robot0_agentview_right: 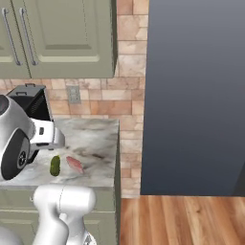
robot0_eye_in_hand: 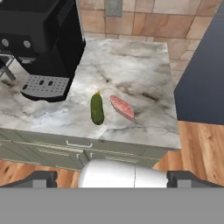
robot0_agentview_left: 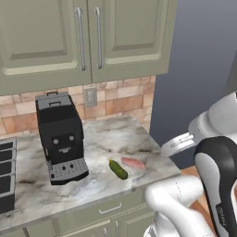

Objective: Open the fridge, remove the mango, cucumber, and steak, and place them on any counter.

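Folded arm (robot0_agentview_left: 217, 176) holds its claw (robot0_eye_in_hand: 111, 179) spread wide, empty, above the tabletop (robot0_eye_in_hand: 131, 65) edge, facing cucumber (robot0_eye_in_hand: 97, 109) and steak (robot0_eye_in_hand: 122, 107).

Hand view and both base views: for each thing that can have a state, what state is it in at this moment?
cucumber: lying flat on the counter, beside the steak, not held
steak: lying flat on the counter, right of the cucumber in the hand view, not held
gripper: open, fingers wide apart, holding nothing, back from the counter edge
upper cabinet doors: closed
coffee machine: upright on the counter
drawer below the counter: closed
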### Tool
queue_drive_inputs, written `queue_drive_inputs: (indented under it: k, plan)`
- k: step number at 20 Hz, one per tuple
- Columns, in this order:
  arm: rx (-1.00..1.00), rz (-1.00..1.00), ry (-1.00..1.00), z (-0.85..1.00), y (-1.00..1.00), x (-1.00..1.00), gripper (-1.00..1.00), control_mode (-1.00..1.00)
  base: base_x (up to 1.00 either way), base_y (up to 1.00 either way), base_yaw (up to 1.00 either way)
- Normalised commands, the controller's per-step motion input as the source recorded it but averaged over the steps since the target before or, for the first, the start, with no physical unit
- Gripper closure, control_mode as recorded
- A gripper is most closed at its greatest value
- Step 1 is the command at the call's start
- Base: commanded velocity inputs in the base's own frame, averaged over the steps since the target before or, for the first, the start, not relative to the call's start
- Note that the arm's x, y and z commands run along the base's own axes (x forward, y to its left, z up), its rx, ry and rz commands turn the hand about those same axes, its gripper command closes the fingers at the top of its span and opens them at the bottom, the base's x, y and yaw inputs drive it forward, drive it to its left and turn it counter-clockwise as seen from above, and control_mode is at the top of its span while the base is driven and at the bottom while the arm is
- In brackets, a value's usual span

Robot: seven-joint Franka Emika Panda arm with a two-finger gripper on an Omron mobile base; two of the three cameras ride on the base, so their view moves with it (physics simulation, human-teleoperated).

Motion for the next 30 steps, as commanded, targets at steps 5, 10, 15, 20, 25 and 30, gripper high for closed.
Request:
queue_drive_inputs:
  k: [5, 10, 15, 20, 25, 30]
  plan:
    - [0.00, -0.08, -0.04, 0.31, -0.05, -0.16, -1.00, -1.00, 0.00, 0.00, 0.00]
    - [0.00, -0.17, -0.03, 0.13, -0.12, -0.43, -1.00, -1.00, 0.00, 0.00, 0.00]
    - [0.00, -0.07, 0.02, 0.00, -0.02, -0.05, -1.00, -1.00, 0.00, 0.00, 0.00]
    - [0.00, 0.00, 0.00, 0.00, 0.00, 0.00, -1.00, 1.00, -0.01, -0.01, 0.00]
    - [0.00, 0.00, 0.00, 0.00, 0.00, 0.00, -1.00, 1.00, -0.66, -0.25, 0.00]
    - [0.00, 0.00, 0.00, 0.00, 0.00, 0.00, -1.00, 1.00, -0.83, -0.44, -0.09]
